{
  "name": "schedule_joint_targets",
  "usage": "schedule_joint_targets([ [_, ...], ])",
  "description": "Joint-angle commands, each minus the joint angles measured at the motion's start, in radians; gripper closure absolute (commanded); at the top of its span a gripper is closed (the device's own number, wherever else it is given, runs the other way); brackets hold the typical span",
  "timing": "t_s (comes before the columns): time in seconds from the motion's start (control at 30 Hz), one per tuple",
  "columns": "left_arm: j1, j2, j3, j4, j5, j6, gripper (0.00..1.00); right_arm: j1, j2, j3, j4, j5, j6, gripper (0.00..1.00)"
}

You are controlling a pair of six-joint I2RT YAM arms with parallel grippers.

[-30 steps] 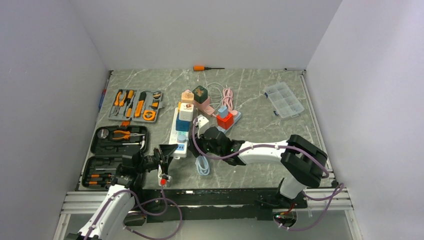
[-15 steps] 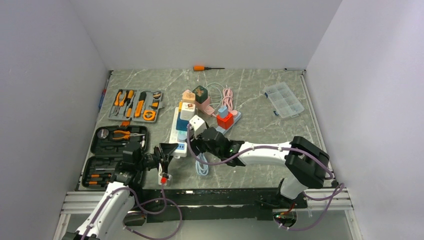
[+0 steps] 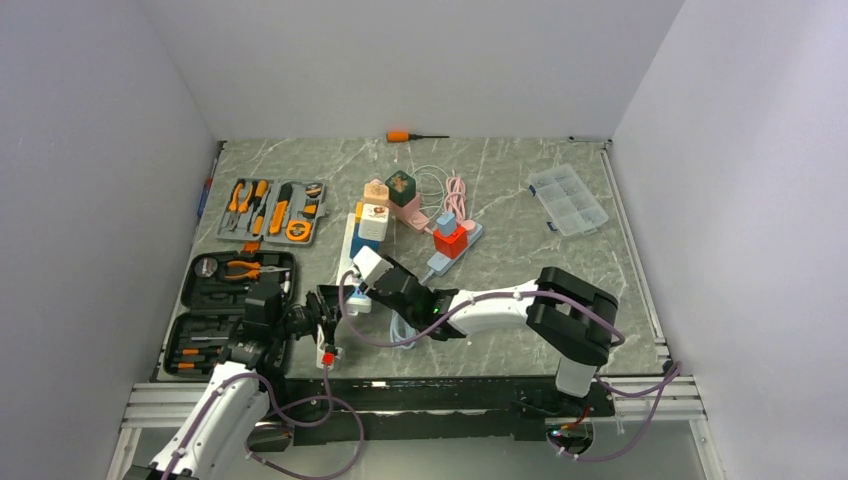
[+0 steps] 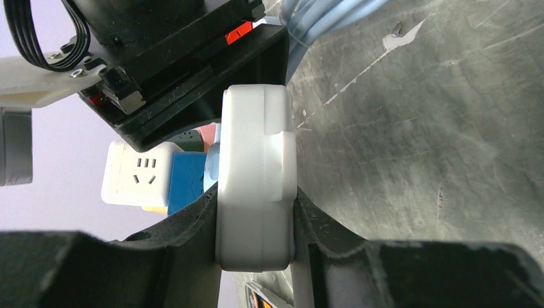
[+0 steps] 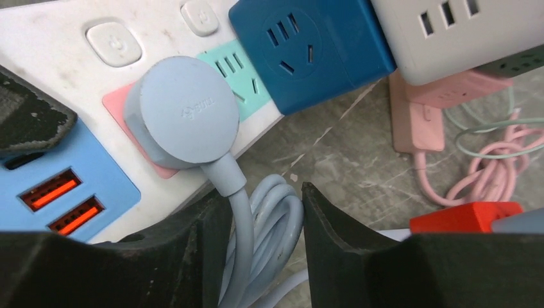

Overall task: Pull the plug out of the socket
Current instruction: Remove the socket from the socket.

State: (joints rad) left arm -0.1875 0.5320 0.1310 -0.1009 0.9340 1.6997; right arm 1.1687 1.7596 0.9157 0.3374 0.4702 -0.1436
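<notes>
Left arm low, reaching forward, left gripper (image 4: 255, 218) clamped on near end of white power strip (image 4: 256, 147). Right arm reaches across toward 9 o'clock, right gripper (image 5: 262, 224) jaws parted, straddling blue cable (image 5: 238, 208), gripping nothing. Plug (image 5: 183, 119) seated in pink socket (image 5: 114, 101), 11 o'clock of jaws; embossed logo unreadable

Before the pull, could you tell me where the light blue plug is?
Right wrist view: the light blue plug sits in the pink socket of the white power strip, left of the dark blue adapter, its cable running down between the right gripper's jaws.
</notes>
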Motion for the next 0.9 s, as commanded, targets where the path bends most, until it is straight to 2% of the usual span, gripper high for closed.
schedule_joint_targets([
  [0.0, -0.001, 0.006, 0.081, -0.020, 0.039, 0.005, 0.90, 0.040, 0.033, 0.053, 0.175, 0.072, -0.115, 0.57],
  [0.23, -0.001, 0.061, 0.113, -0.052, 0.049, 0.039, 0.90, 0.091, 0.044, 0.046, 0.279, 0.117, -0.209, 0.59],
  [0.57, -0.007, 0.053, 0.118, -0.067, 0.039, 0.039, 0.91, 0.111, 0.061, 0.047, 0.302, 0.116, -0.216, 0.54],
  [0.63, -0.009, 0.054, 0.120, -0.080, 0.038, 0.043, 0.92, 0.111, 0.054, 0.044, 0.314, 0.108, -0.219, 0.61],
  [0.73, -0.009, 0.051, 0.128, -0.113, 0.048, 0.056, 0.94, 0.111, 0.047, 0.046, 0.342, 0.118, -0.238, 0.84],
  [0.8, -0.012, 0.059, 0.138, -0.155, 0.049, 0.081, 0.96, 0.112, 0.066, 0.062, 0.377, 0.180, -0.276, 0.98],
  [0.87, -0.016, 0.071, 0.147, -0.185, 0.037, 0.104, 0.97, 0.109, 0.075, 0.067, 0.426, 0.219, -0.301, 1.00],
])
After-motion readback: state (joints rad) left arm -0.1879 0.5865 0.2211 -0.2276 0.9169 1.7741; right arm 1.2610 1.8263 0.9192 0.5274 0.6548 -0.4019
